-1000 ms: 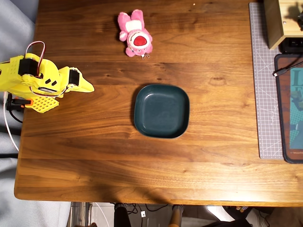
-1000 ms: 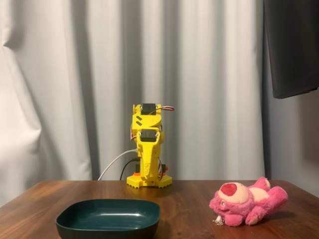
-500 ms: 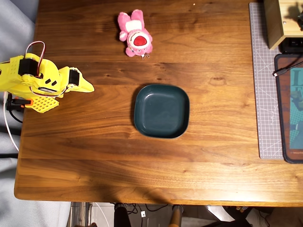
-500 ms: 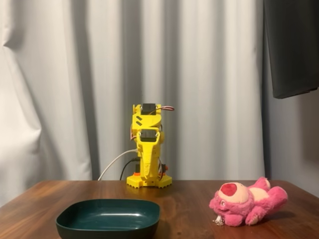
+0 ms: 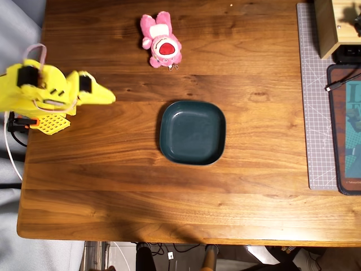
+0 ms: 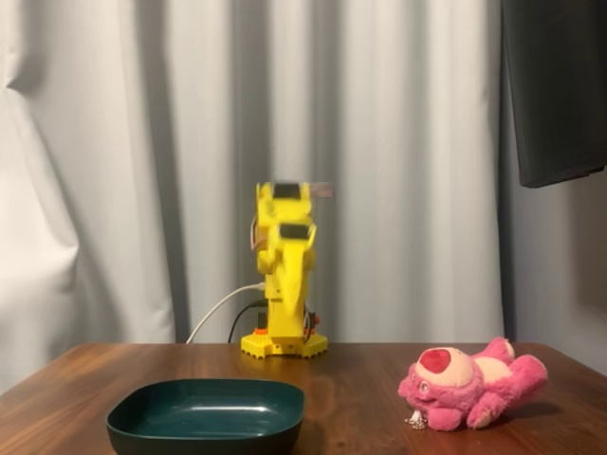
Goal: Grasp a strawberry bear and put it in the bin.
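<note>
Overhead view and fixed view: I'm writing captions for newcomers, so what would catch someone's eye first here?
Probably the strawberry bear, bright pink with a red muzzle, lying on its back near the table's far edge in the overhead view. Next comes the vivid yellow arm, folded upright at the table's left edge in that view, slightly blurred. The dark teal bin sits empty mid-table, apart from both.

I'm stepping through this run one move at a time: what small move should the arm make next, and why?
Probably swing the gripper toward the strawberry bear and start reaching out. In the overhead view the arm is folded near its base at the table's left edge, well apart from the bear, which lies untouched above the empty bin. Whether the jaws are open cannot be told.
</note>
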### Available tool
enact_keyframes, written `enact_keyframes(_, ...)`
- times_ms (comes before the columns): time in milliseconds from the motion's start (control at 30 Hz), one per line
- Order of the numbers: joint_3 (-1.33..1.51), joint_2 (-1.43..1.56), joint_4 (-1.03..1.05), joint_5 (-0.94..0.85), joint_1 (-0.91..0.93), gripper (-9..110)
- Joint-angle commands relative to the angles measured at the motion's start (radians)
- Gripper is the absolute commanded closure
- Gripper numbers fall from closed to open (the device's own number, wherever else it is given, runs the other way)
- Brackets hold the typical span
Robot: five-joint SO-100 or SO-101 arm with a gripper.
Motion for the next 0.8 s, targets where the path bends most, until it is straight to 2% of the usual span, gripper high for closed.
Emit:
enact_keyframes(0, -0.313, -0.359, 0.003, 0.006, 0.137, 92)
enact_keyframes(33, -0.354, -0.431, 0.002, 0.008, 0.199, 87)
enact_keyframes(133, -0.454, -0.637, -0.041, 0.06, 0.368, 85)
enact_keyframes(200, -0.541, -0.795, -0.071, 0.095, 0.417, 81)
enact_keyframes(400, -0.775, -1.155, -0.121, 0.135, 0.382, 74)
enact_keyframes(600, -0.861, -1.272, -0.13, 0.164, 0.411, 65)
enact_keyframes(767, -1.008, -1.463, -0.11, 0.172, 0.379, 65)
